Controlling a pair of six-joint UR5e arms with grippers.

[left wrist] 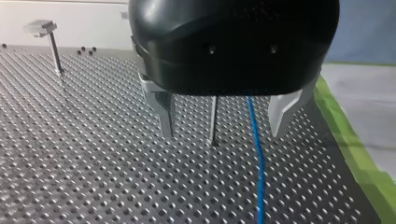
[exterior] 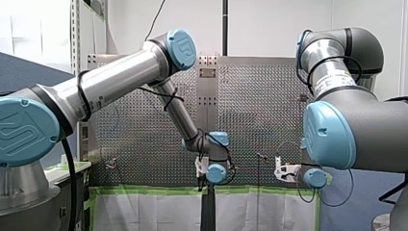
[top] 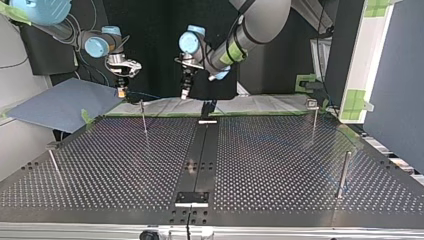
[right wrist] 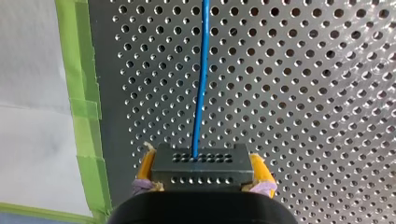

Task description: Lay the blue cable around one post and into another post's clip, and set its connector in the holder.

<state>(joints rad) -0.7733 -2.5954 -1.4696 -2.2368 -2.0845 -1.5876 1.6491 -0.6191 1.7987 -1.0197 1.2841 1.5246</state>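
— Between the fingers (left wrist: 163, 114) of our left gripper (left wrist: 222, 133), what do we see?

— Open space. Our left gripper is black, and its two metal fingers stand wide apart, gripping nothing. Through the gap we see a thin upright post (left wrist: 213, 121) on the perforated table (left wrist: 93, 163). We also see the blue cable (left wrist: 256, 154), which bends partway along, nearer to one finger. Neither finger touches the cable. How far beyond the fingertips the post and cable lie, we cannot tell. A second post (left wrist: 52, 46), with a flat head, stands well off to one side.

— What does our right gripper hold?

— Our right gripper (right wrist: 201, 156) is closed on the connector (right wrist: 201, 175), a dark block with rows of small holes. One yellow pad (right wrist: 146, 164) presses against each side of the block. The blue cable leaves the middle of the block and runs straight ahead above the table. It lies roughly parallel to a strip of green tape (right wrist: 79, 107) along the table's edge.

— Where are both grippers over the table?

— In the top view, both hang above the table's far edge, fingers pointing down, apart from each other. Our right gripper is at that view's left. Our left gripper is nearer the middle, close to the dark centre strip (top: 200, 155). The cable is too thin there for us to follow.
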